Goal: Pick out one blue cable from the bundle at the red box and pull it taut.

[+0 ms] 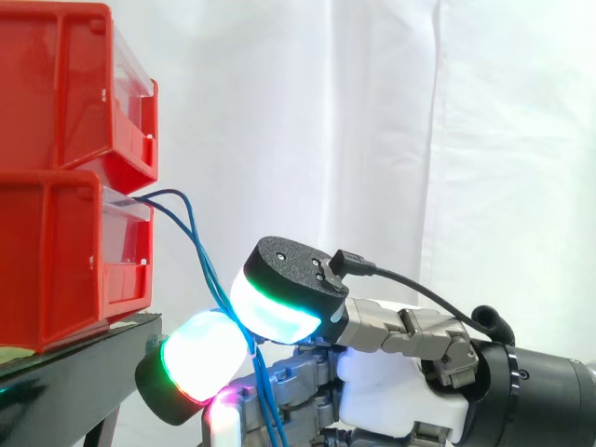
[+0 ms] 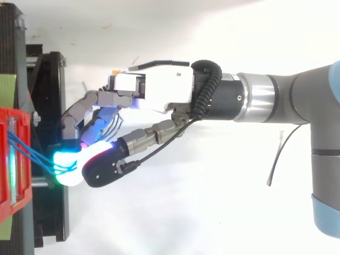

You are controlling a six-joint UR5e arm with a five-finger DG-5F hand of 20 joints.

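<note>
The hand (image 2: 154, 90) was curled, its glowing pads (image 1: 200, 358) apparently pinching the thin blue cables (image 1: 195, 233) just off the lower red bin (image 1: 56, 270). At least two strands ran between the pads, so singling out one looked undone. The cables bowed out of the bin's clear front, sagged loosely to the pads and hung below them, so pulling taut remained. The pads were thick, rounded and smooth. The bin was glossy hard plastic on a matte black stand (image 1: 84, 368).

Two red bins (image 1: 65, 102), one black stand (image 1: 84, 358), at least two blue cables (image 1: 196, 244), one hand (image 2: 159, 90).
</note>
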